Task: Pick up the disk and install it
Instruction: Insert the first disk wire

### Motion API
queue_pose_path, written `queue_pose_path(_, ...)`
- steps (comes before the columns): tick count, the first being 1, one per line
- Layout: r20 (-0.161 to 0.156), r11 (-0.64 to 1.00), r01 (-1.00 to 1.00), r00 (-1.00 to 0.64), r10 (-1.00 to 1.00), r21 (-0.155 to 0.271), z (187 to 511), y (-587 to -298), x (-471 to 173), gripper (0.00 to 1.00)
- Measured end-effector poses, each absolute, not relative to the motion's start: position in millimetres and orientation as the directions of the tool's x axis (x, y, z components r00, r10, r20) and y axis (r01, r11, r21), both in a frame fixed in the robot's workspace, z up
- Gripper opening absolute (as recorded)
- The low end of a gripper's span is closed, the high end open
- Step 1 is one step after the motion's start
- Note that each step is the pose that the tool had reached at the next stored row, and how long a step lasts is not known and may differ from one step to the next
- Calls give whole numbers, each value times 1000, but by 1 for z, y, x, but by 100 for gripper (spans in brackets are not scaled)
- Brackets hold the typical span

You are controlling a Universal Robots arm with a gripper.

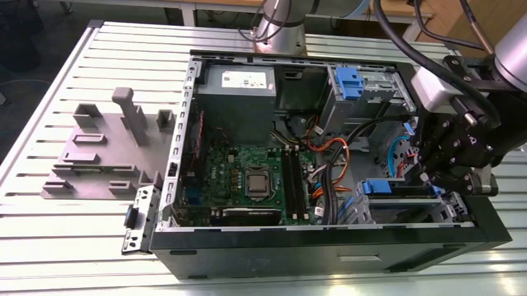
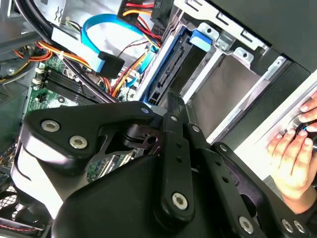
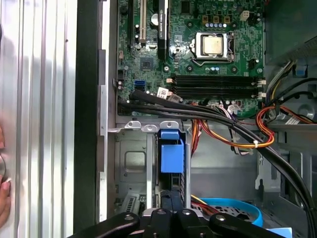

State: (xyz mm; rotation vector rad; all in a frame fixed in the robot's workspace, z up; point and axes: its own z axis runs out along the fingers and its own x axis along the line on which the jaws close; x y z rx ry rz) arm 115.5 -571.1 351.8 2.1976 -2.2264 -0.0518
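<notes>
Overhead, the hand (image 1: 451, 185) hovers above a ribbed metal table (image 1: 74, 222).

Open black computer case (image 1: 329, 246) lies on ribbed metal desk (image 1: 66, 234); grey plastic fixture block (image 1: 103, 154) beside it on exterior view's left; green motherboard (image 1: 247, 179) inside case.

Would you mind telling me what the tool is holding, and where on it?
It cannot be told: the tool hangs over the disk in its cage, its tips hidden.
</notes>
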Motion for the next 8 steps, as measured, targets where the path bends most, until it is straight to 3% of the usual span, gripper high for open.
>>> queue_pose_path(8, -3, 13, -999, -13, -1000, 33, 353, -565, 117, 11)
